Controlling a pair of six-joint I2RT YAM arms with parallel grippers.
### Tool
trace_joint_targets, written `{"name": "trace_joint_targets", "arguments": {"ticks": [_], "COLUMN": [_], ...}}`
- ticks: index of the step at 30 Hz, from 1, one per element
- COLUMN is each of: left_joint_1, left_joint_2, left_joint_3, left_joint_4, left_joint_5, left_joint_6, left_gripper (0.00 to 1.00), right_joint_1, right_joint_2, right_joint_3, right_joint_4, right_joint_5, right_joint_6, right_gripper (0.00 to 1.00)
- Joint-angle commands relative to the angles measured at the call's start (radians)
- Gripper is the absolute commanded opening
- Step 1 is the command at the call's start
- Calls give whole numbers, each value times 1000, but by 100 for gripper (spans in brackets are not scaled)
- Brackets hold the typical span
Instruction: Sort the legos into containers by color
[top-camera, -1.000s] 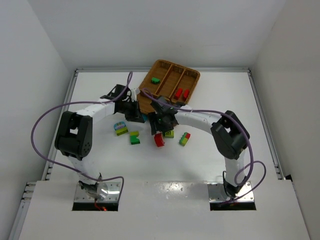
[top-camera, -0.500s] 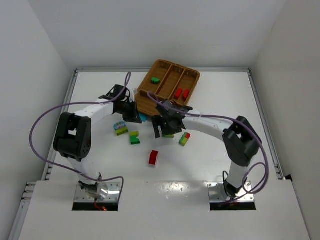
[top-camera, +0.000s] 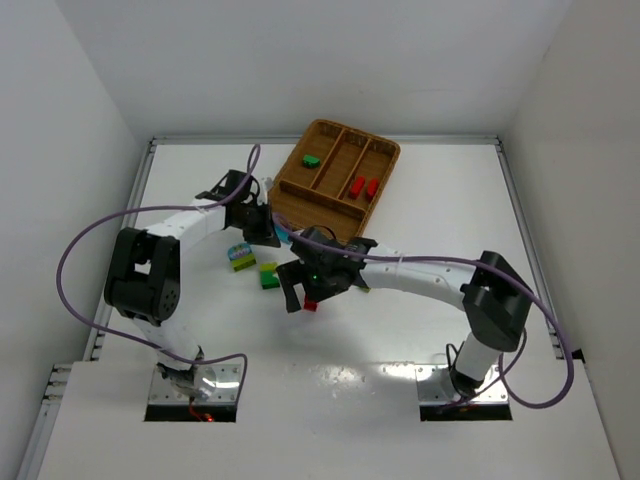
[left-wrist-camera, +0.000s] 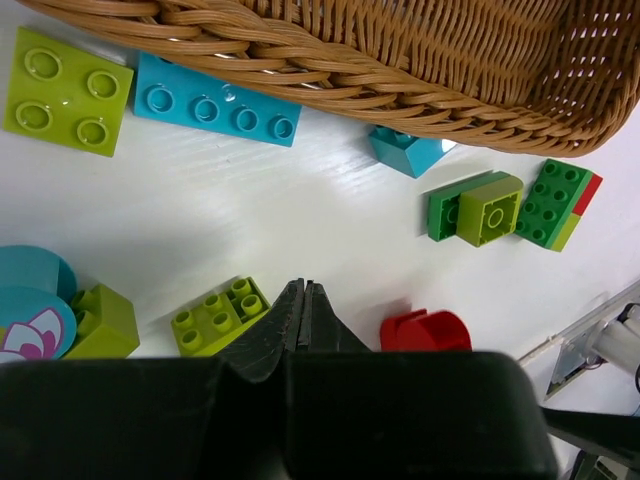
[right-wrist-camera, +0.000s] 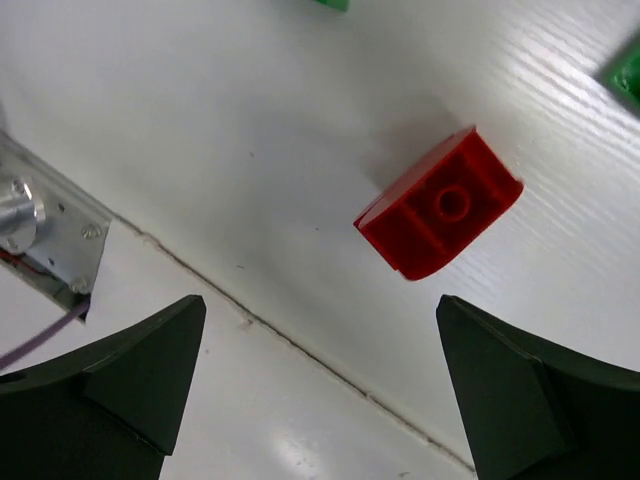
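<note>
The brown wicker tray (top-camera: 290, 200) holds a green lego (top-camera: 311, 160) in its left compartment and two red legos (top-camera: 362, 186) in its right one. My right gripper (top-camera: 298, 290) is open and empty, hovering over a loose red lego (top-camera: 311, 304). In the right wrist view that red lego (right-wrist-camera: 440, 205) lies on the table beyond the open gripper (right-wrist-camera: 320, 330), not between the fingers. My left gripper (top-camera: 268, 228) is shut and empty beside the tray's near edge. Its closed tips (left-wrist-camera: 300, 300) sit above the table between a lime lego (left-wrist-camera: 215, 315) and the red lego (left-wrist-camera: 425, 330).
Loose legos lie by the tray (left-wrist-camera: 400, 60): a lime plate (left-wrist-camera: 65, 90), a long light-blue brick (left-wrist-camera: 215, 100), a small blue brick (left-wrist-camera: 410, 150), a green-and-lime piece (left-wrist-camera: 475, 207) and a green, red and lime piece (left-wrist-camera: 555, 205). A blue-and-lime piece (top-camera: 240, 257) and a green-and-lime piece (top-camera: 268, 275) lie left of the right gripper.
The red lego left the right gripper and landed nearer the front of the table. The right gripper then swung toward the front and left over it, open. The left arm barely moved.
</note>
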Motion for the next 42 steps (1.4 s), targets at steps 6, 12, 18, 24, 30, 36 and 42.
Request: {"name": "trace_joint_targets", "arguments": {"ticks": [6, 12, 18, 24, 30, 36, 42], "left_joint_1": [10, 10, 10, 10, 10, 28, 37], "left_joint_2": [-57, -57, -75, -75, -75, -75, -75], "left_joint_3": [-25, -36, -54, -54, -54, -63, -74], "left_joint_4": [1, 10, 19, 19, 19, 85, 218], "left_joint_5": [-19, -28, -19, -10, -10, 353, 684], "left_joint_6": [1, 10, 10, 10, 10, 62, 47], "left_gripper": [0, 0, 0, 0, 0, 5, 58], "right_joint_1": [-11, -21, -21, -21, -21, -89, -382], "right_joint_2": [64, 98, 164, 176, 158, -10, -248], "right_joint_3": [73, 61, 111, 111, 111, 53, -159], "right_joint_4": [-105, -62, -71, -59, -71, -4, 309], "right_joint_5": [156, 134, 134, 165, 183, 131, -426], "right_joint_6": [243, 255, 246, 246, 246, 93, -36], "right_gripper": [94, 92, 85, 55, 21, 13, 15]}}
